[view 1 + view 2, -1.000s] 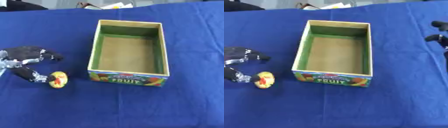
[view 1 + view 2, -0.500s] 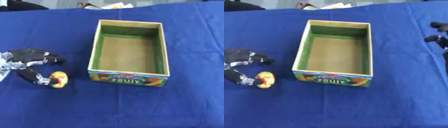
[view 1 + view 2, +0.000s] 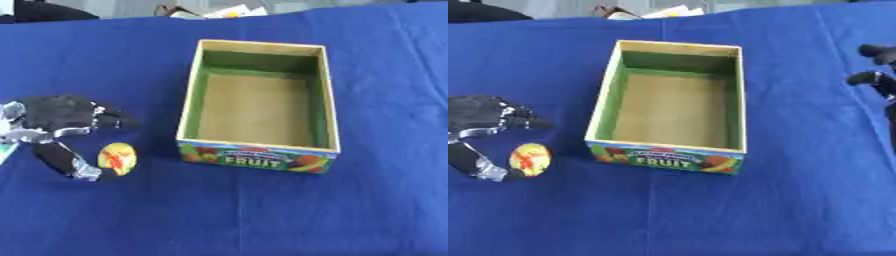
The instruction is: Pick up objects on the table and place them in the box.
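Note:
A small yellow egg-shaped object with red marks (image 3: 117, 158) lies on the blue tablecloth, left of the box. My left hand (image 3: 58, 119) comes in from the left edge, its thumb (image 3: 66, 161) touching the object's left side and its fingers (image 3: 114, 118) spread above it, not closed round it. The open cardboard box (image 3: 257, 148) labelled FRUIT stands in the middle, green inside and empty. My right hand (image 3: 877, 75) shows only at the right edge of the right eye view, well away from the box, fingers relaxed.
The blue cloth (image 3: 262, 215) covers the whole table. Beyond its far edge lie papers and dark items (image 3: 214, 10). Open cloth lies in front of the box and to its right.
My left hand has shifted slightly toward the yellow object, and its thumb now rests against it. The box and right hand have stayed put.

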Robot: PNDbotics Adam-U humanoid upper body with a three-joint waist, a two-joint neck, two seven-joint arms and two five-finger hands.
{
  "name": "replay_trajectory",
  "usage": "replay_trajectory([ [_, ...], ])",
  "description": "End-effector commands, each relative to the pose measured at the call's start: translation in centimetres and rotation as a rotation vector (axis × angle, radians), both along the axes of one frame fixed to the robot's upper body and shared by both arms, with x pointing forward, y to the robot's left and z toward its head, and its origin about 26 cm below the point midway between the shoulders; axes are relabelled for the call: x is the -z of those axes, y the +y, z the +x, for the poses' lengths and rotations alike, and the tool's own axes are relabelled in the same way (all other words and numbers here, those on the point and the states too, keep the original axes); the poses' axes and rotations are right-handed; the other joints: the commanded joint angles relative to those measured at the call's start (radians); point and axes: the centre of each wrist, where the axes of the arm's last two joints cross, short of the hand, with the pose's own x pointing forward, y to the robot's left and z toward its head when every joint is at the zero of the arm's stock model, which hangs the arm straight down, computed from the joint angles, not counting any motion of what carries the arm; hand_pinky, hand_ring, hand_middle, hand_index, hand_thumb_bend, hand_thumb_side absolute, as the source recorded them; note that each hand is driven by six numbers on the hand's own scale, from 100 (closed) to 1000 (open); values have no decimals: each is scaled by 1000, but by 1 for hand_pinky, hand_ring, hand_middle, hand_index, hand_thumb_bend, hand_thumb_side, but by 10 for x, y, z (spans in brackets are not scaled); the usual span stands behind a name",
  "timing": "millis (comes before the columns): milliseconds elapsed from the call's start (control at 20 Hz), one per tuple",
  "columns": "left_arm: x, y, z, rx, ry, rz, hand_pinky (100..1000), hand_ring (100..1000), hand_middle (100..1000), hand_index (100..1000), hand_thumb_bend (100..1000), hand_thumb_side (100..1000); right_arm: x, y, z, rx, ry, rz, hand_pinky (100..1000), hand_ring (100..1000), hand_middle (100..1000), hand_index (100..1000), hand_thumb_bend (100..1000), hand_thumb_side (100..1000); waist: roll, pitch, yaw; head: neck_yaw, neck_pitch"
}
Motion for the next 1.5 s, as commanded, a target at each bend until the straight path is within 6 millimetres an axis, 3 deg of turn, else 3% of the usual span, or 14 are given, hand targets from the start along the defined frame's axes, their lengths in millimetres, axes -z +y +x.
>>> replay_trajectory([
  [50,-15,8,-4,186,78,347,633,794,793,1000,484,1000,-7,0,-3,-3,-25,-21,549,764,524,841,100,1000,-1,-15,3,-2,-5],
  [1100,11,6,8,156,42,299,582,744,713,946,419,991,-7,1,-2,-11,-31,-15,551,767,524,840,100,1000,-8,-9,-2,5,-9],
  [1350,14,8,9,150,27,290,530,669,635,895,290,905,-6,1,-2,-12,-30,-14,551,767,524,840,100,1000,-9,-9,-2,5,-8],
  [1500,15,8,9,153,15,280,485,625,609,876,263,839,-6,1,-2,-13,-30,-14,551,768,524,840,100,1000,-9,-9,-2,5,-9],
])
